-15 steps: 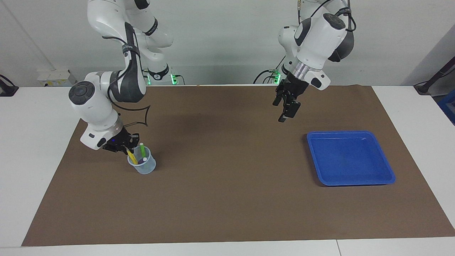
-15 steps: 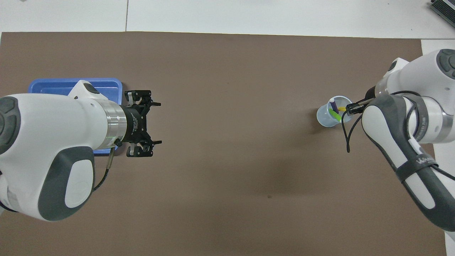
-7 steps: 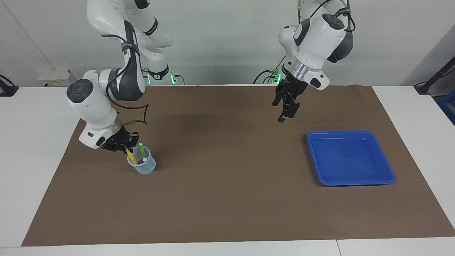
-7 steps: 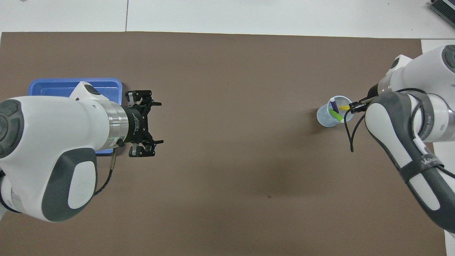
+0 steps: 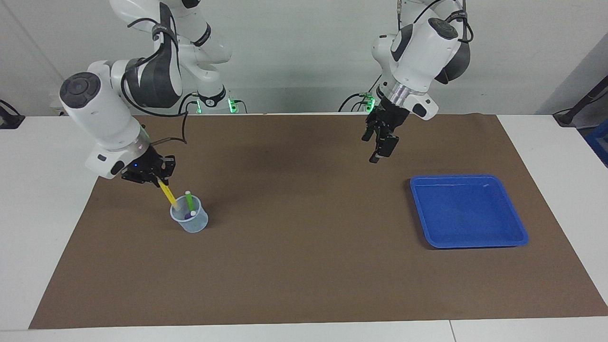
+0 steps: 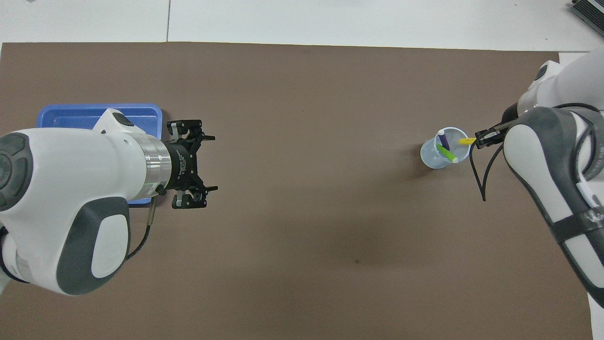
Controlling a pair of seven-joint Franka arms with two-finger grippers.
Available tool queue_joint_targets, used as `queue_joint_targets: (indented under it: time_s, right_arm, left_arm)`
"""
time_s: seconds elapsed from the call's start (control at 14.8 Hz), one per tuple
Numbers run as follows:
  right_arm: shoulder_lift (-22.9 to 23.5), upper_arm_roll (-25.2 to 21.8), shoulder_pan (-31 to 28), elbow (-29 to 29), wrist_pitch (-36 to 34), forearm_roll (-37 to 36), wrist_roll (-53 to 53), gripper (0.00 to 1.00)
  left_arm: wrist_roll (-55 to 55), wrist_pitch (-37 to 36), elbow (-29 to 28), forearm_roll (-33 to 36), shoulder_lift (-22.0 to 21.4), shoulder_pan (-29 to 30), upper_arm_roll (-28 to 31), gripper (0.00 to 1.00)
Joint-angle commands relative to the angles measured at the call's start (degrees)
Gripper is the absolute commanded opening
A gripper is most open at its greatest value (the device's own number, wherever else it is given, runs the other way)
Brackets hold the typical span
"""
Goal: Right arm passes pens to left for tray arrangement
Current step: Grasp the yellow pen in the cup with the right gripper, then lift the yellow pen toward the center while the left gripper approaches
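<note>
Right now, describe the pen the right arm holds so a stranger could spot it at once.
Find the clear cup on the brown mat, at the right arm's end of the table. Three pens poke out of it. The one you want is the yellow pen, leaning out over the rim with its top pinched in the right gripper; the green pen and purple pen stand free.

We can't read any text here. There's small white print on the black collar of the left gripper (image 6: 189, 164), just past the silver wrist ring, and a pale logo on the right arm's (image 6: 561, 189) dark strap; neither one is legible.
</note>
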Motion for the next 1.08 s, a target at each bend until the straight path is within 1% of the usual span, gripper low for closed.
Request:
queue_joint_targets:
  time_s: [0.0, 0.13, 0.2, 0.34, 0.47, 0.61, 0.74, 0.81, 1.01]
  right_arm:
    - [0.1, 0.8, -0.3, 7.1, -7.6, 1.4, -0.6, 0.00]
    - [0.1, 0.8, -0.3, 9.7, -11.3, 4.9, -0.2, 0.00]
    - [0.1, 0.8, -0.3, 10.1, -11.6, 7.9, 1.3, 0.00]
    - [0.0, 1.1, -0.1, 9.7, -10.8, 12.9, 8.2, 0.00]
    - [-0.1, 4.4, 0.8, 9.2, -9.2, 15.3, 16.5, 0.00]
    - [-0.2, 5.9, 1.5, 7.8, -6.7, 20.3, 22.9, 0.00]
    - [-1.0, 6.1, 3.1, 4.9, -3.6, 25.7, 25.7, 0.00]
    - [-1.1, 6.2, 3.8, 3.9, -2.3, 27.6, 26.9, 0.00]
    - [-1.9, 6.2, 6.9, 1.9, 1.7, 30.2, 31.4, 0.00]
  left_arm:
    - [-0.9, 1.4, -2.8, -0.6, -2.1, -1.6, 0.7, 1.00]
    - [-3.5, 1.5, -2.9, -0.7, -2.1, -2.3, 0.6, 1.00]
    - [-4.7, 1.5, -2.8, -1.4, -2.1, -2.3, 0.6, 1.00]
    - [-5.1, 1.4, -3.0, -3.5, -2.2, -2.6, 0.6, 1.00]
    - [-6.8, 1.9, -2.9, -4.5, -2.3, -2.7, 0.6, 1.00]
    - [-8.4, 1.9, -2.9, -4.6, -2.3, -3.9, 0.6, 1.00]
    - [-10.9, 3.5, -3.0, -4.6, -2.3, -5.2, 0.6, 1.00]
    - [-12.8, 5.0, -3.1, -4.7, -2.2, -7.0, 0.6, 1.00]
    - [-19.2, 11.5, -4.2, -5.1, -1.9, -10.9, 0.6, 1.00]
